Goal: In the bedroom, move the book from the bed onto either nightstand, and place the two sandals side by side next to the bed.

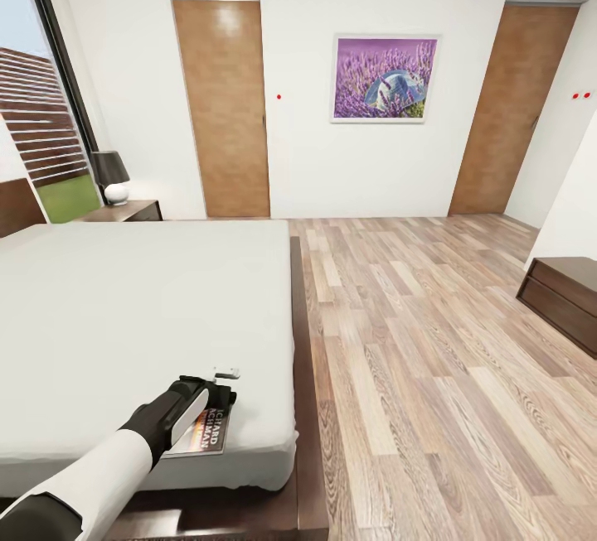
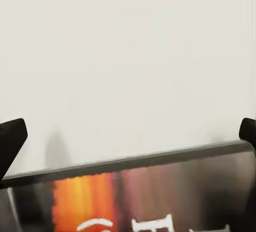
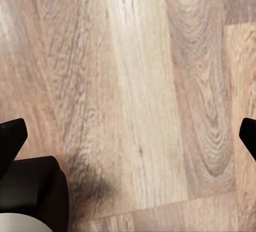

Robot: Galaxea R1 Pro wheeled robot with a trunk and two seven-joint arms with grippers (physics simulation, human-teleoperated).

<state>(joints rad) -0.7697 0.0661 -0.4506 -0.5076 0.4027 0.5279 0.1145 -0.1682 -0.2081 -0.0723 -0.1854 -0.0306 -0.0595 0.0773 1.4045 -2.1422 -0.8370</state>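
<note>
The book [image 1: 205,435], dark with an orange picture and white lettering, lies flat on the grey mattress near the front right corner of the bed [image 1: 141,309]. My left gripper [image 1: 214,402] hovers just over the book's far edge. In the left wrist view the book [image 2: 160,200] and its top edge are close up, and the left gripper [image 2: 128,136] is open with its fingertips [image 2: 10,138] spread wide. My right gripper [image 3: 128,136] is open over bare wood floor. A dark nightstand [image 1: 124,211] stands at the bed's far side. The two sandals are out of view.
A black-shaded lamp [image 1: 112,176] sits on the nightstand. A low dark cabinet [image 1: 564,297] stands at the right wall. Two brown doors [image 1: 224,106] and a purple picture [image 1: 384,79] are on the far wall. Wood floor [image 1: 414,342] stretches right of the bed.
</note>
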